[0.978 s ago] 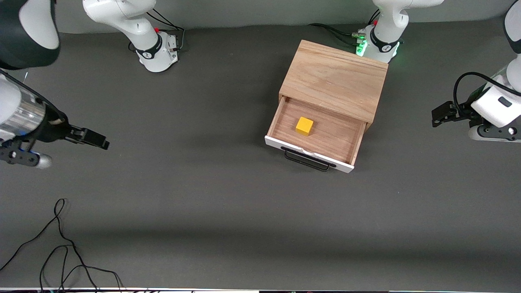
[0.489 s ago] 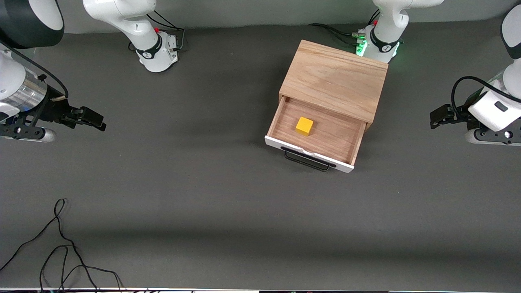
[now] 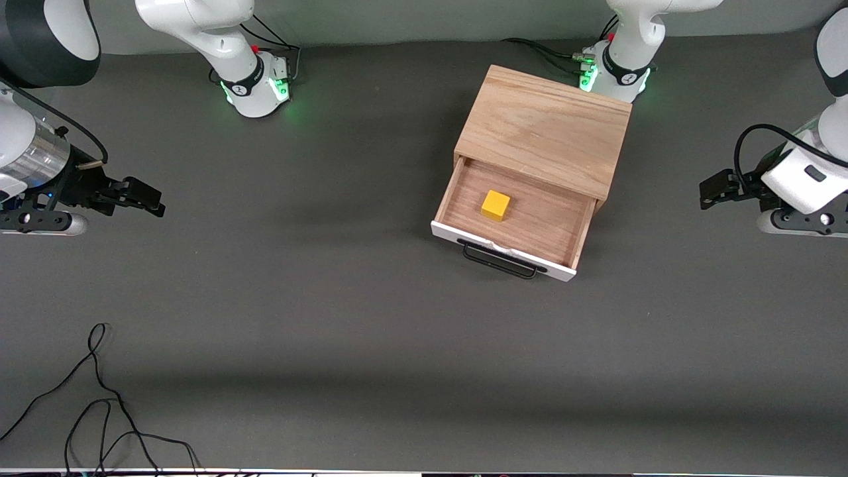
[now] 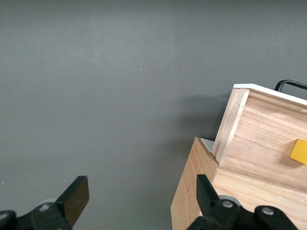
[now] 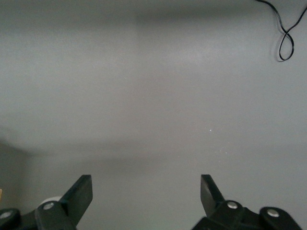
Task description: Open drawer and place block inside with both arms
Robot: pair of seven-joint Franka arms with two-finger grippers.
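The light wooden cabinet (image 3: 546,129) stands near the left arm's base. Its drawer (image 3: 530,218) is pulled open toward the front camera, with its white front panel and black wire handle (image 3: 498,262). The yellow block (image 3: 495,205) lies inside the drawer; it also shows in the left wrist view (image 4: 298,151). My left gripper (image 3: 710,192) is open and empty over the table at the left arm's end, apart from the cabinet (image 4: 192,191). My right gripper (image 3: 149,202) is open and empty over bare table at the right arm's end. Both arms wait away from the drawer.
A loose black cable (image 3: 99,397) lies on the grey table mat near the front camera at the right arm's end; a loop of it shows in the right wrist view (image 5: 285,38). Both arm bases glow green.
My right gripper has drawn back toward the right arm's end of the table. The right arm's base light has turned green. The left gripper has shifted only slightly.
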